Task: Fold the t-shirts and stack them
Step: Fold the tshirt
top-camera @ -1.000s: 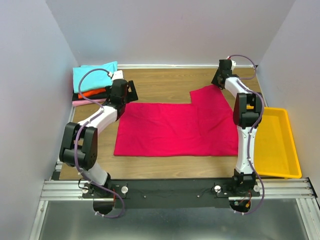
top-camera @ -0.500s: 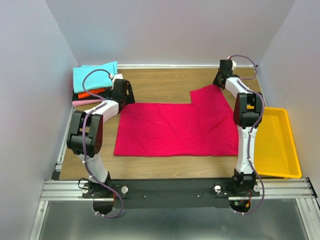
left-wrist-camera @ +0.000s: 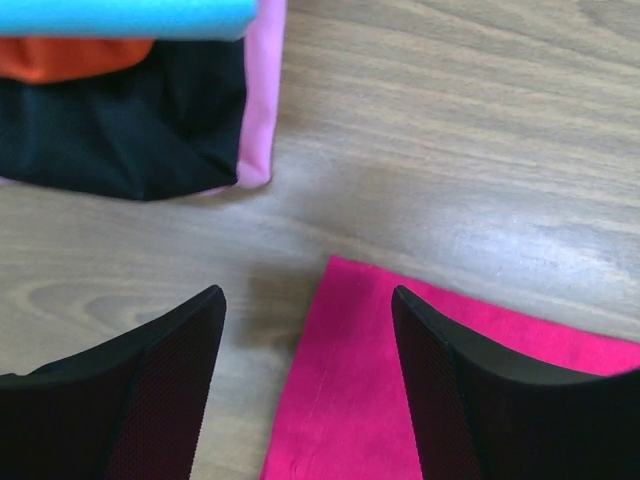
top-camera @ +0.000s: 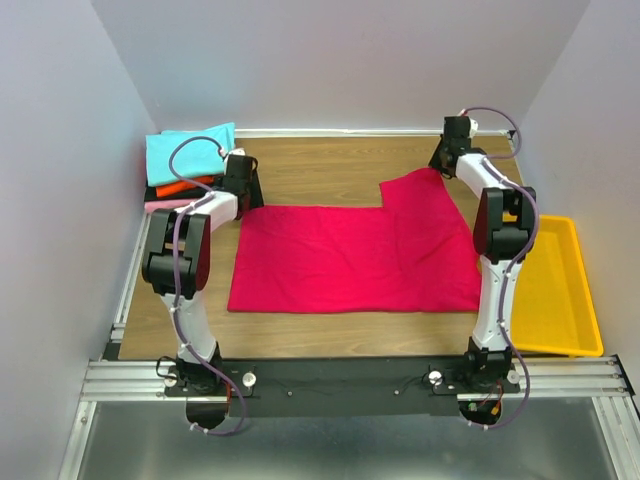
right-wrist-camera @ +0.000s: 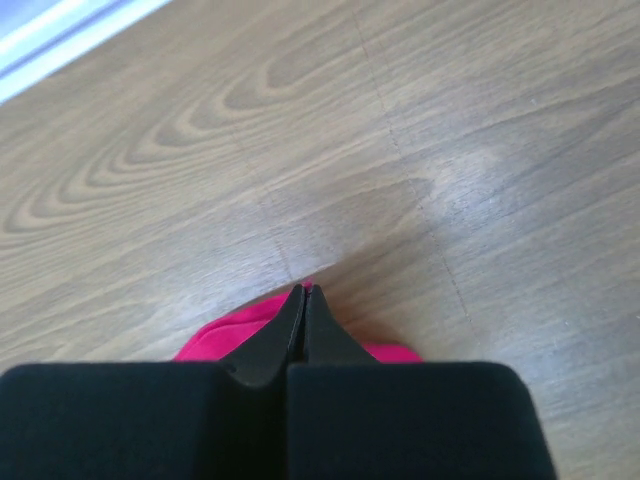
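**Operator:** Where does the red shirt [top-camera: 355, 258] lie from each pincer?

**Manual:** It lies flat on the middle of the surface [top-camera: 330, 165], long axis running from left edge to right edge. Your left pincer [left-wrist-camera: 307, 300] stands wide over the shirt's far-left corner. Your right pincer [right-wrist-camera: 303, 295] is closed at the shirt's far-right corner; you cannot tell whether it nips cloth.

**Operator:** What stands in the way?

**Manual:** The folded stack [top-camera: 185, 165] in the far-left corner, just beside your left pincer. The yellow bin [top-camera: 560, 285] sits clear at the right edge.
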You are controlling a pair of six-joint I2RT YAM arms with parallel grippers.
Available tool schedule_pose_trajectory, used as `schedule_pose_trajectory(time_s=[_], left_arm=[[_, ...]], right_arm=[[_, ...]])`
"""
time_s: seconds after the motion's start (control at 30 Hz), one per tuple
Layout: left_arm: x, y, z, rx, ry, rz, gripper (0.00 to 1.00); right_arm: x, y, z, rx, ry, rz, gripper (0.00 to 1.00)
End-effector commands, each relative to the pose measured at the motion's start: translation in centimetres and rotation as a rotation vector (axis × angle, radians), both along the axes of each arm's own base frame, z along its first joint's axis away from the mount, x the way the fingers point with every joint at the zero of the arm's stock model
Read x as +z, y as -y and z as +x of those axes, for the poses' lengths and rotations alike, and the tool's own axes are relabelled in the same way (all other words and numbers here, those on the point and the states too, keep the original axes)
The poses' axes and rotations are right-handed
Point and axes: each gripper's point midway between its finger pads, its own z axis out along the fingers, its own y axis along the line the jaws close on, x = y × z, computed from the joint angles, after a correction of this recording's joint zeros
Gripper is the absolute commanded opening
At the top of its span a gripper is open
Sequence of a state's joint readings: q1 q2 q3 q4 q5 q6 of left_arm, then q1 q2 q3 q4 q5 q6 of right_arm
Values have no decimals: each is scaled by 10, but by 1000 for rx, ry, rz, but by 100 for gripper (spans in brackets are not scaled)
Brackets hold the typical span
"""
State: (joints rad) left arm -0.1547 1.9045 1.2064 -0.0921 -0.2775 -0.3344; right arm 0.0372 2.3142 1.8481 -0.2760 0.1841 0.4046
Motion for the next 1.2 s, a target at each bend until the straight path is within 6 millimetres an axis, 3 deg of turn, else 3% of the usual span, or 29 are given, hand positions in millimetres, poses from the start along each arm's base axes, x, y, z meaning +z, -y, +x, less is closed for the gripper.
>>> schedule_pose_trajectory(time_s=[0.0,0.27,0.33,0.4,0.67,0.7,0.73,0.77,1.0,1.17], left_arm=[[-2,2,9,-35,-32,-2,74],[-13,-1,13,-31,-60,11,70],[-20,-1,13,-31,-78,16,59],[-26,-2,12,-31,-100,23,55],[-28,-4,4,-34,-117,31,54],[-29,-4,4,-34,-120,32,52],[-32,-4,3,-33,-128,34,41],[-33,-5,2,-31,-132,39,37],[-37,-6,-7,-35,-150,40,37],[-37,-7,-11,-36,-153,40,3]], right_arm=[[34,-1,-3,7,50,26,0],[46,-4,-5,22,66,39,1],[46,-5,-5,23,66,40,1],[48,-4,-7,22,67,39,1],[54,-5,-9,24,75,43,1],[55,-5,-9,25,77,46,1],[55,-5,-9,25,77,44,1],[55,-4,-9,21,77,44,1],[59,-6,-10,29,83,49,0],[61,-5,-11,26,84,48,0]])
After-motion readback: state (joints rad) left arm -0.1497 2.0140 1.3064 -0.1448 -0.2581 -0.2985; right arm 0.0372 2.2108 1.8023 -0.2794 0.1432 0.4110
